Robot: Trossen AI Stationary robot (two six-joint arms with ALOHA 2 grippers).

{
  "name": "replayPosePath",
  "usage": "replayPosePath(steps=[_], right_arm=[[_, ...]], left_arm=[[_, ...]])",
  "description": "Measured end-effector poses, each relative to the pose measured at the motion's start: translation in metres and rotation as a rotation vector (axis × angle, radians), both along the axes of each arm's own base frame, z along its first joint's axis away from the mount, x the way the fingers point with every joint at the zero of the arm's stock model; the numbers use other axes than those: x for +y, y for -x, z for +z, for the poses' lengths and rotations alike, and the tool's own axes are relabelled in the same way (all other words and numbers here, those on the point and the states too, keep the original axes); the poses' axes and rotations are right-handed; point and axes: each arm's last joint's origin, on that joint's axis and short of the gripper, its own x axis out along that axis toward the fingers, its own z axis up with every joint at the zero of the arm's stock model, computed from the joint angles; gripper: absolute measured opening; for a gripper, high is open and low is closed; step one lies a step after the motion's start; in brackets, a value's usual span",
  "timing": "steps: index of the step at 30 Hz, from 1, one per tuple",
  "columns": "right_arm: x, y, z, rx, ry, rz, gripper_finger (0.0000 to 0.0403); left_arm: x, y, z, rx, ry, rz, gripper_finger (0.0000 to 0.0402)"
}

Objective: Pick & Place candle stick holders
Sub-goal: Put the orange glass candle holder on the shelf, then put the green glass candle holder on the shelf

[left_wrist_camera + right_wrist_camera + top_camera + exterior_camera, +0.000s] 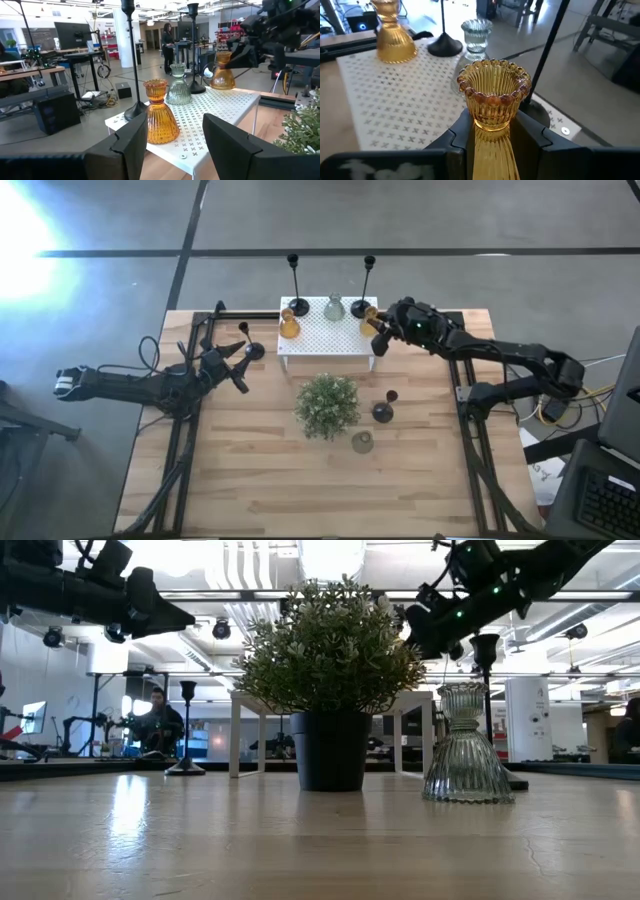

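An amber candle stick holder (492, 107) stands upright between the right gripper's (492, 142) fingers, which clamp its neck, at the white perforated stand's (330, 335) right end. The left gripper (172, 137) hovers open-jawed, empty, beside the stand's left end.

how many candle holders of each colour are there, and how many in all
amber holders: 2
clear-grey holders: 2
small black holders: 2
tall black stems: 2
total: 8
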Motion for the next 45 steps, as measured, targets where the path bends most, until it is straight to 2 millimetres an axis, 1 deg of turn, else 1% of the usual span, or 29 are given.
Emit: replayPosePath(steps=[6,16,25,27,31,34,39,45], right_arm=[[-0.008,0.000,-0.010,-0.013,-0.063,-0.005,0.0085],[-0.009,-0.001,-0.016,-0.038,-0.071,0.009,0.0085],[-0.009,0.002,-0.020,-0.039,-0.079,-0.020,0.0088],[-0.009,0.002,-0.020,-0.040,-0.080,-0.015,0.0112],[-0.008,0.001,-0.020,-0.059,-0.101,0.007,0.0177],[-0.008,0.001,-0.019,-0.069,-0.108,0.007,0.0209],[-0.007,0.003,-0.012,-0.085,-0.090,0.010,0.0240],[0.000,0.014,0.003,-0.106,-0.053,0.009,0.0257]], left_arm=[[0.000,0.000,0.000,-0.001,0.002,0.000,0.0195],[0.000,0.000,0.000,-0.001,0.002,0.000,0.0195],[0.000,0.000,0.000,-0.003,0.004,-0.001,0.0195],[0.000,0.000,0.000,-0.003,0.004,-0.001,0.0195],[0.000,0.000,0.000,-0.004,0.006,-0.001,0.0195],[0.000,0.000,0.000,-0.006,0.009,-0.002,0.0195],[0.000,0.000,-0.001,-0.001,0.010,-0.003,0.0195],[0.000,0.000,-0.001,-0.001,0.010,-0.003,0.0195]])
